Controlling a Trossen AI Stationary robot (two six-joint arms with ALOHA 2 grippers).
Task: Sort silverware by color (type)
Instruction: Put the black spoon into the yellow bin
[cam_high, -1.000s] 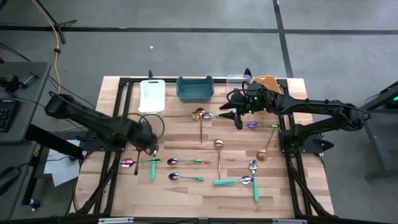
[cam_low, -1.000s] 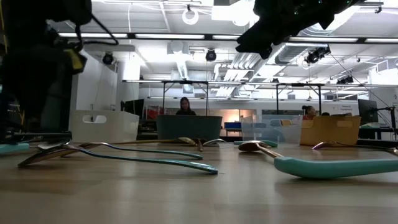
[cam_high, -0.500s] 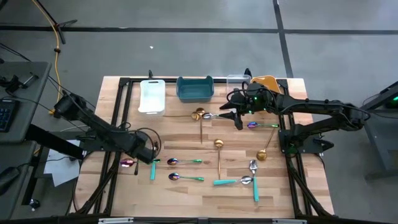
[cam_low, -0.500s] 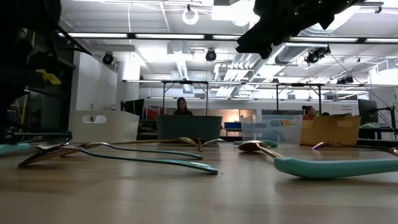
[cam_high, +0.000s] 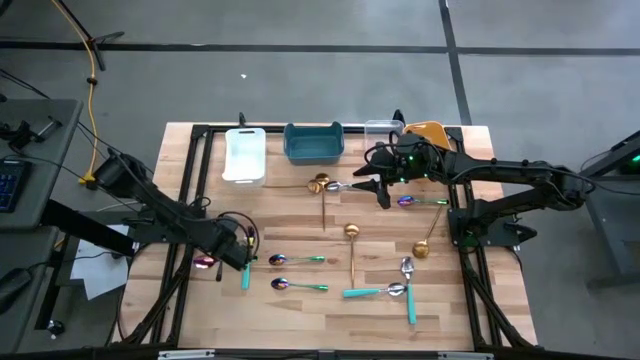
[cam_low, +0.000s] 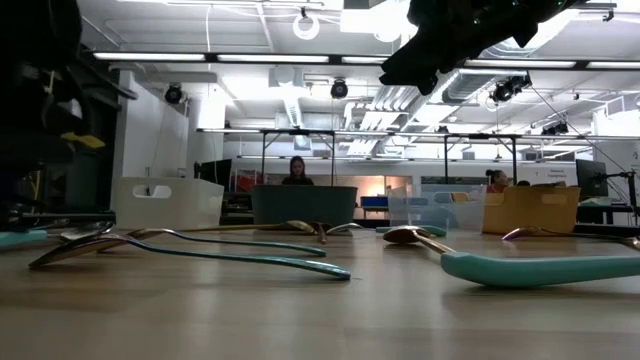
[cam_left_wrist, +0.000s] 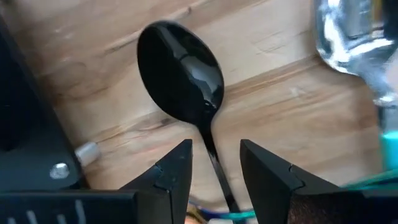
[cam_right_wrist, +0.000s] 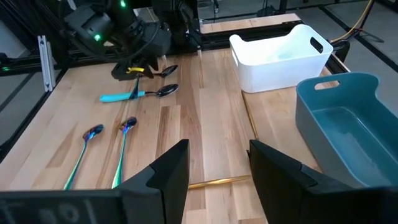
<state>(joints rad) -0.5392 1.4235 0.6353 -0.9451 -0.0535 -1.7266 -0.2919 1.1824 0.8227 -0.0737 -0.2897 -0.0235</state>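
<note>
- Sorting has barely begun: silverware (cam_high: 352, 258) lies scattered on the tabletop (cam_high: 300, 310), none visible in the bins (cam_high: 313, 141).
- Left gripper (cam_left_wrist: 214, 163) hangs low over the black spoon (cam_left_wrist: 181, 78), fingers (cam_left_wrist: 267, 171) parted, astride its handle, not closed.
- Farther off, right gripper (cam_high: 383, 193) hovers near the bins, fingers apart, empty.

Lab; ceiling strip lights (cam_low: 250, 56), workbenches (cam_low: 300, 135)
</note>
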